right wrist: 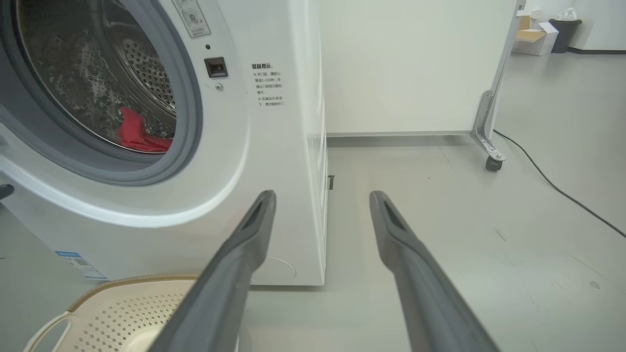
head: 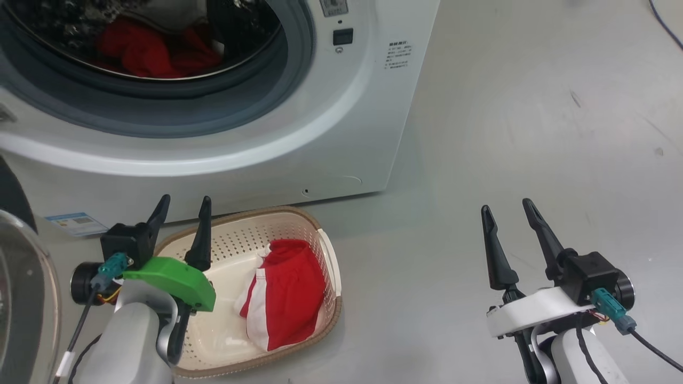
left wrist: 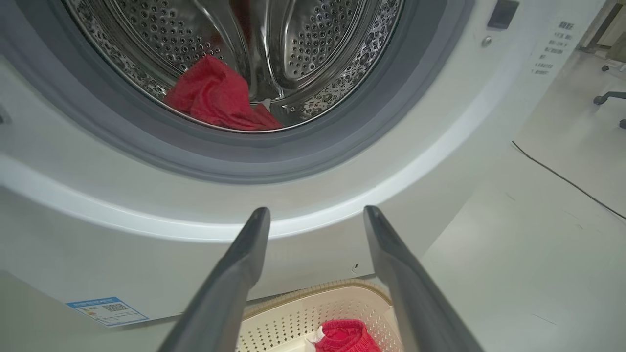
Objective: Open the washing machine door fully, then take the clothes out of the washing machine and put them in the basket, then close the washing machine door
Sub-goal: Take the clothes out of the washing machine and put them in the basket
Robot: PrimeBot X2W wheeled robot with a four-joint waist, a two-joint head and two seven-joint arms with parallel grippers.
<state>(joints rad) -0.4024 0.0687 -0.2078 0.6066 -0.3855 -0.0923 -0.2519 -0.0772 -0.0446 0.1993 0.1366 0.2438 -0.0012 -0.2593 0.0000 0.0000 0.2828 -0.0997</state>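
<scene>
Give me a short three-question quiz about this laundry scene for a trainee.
1. True or false: the basket holds a red and white garment.
2. What lies in the drum? A: red clothes. B: a blue towel. C: nothing.
3. Fill in: the left pincer and the right pincer each stand ____, holding nothing.

Key: 1 true; 2 A; 3 open.
</scene>
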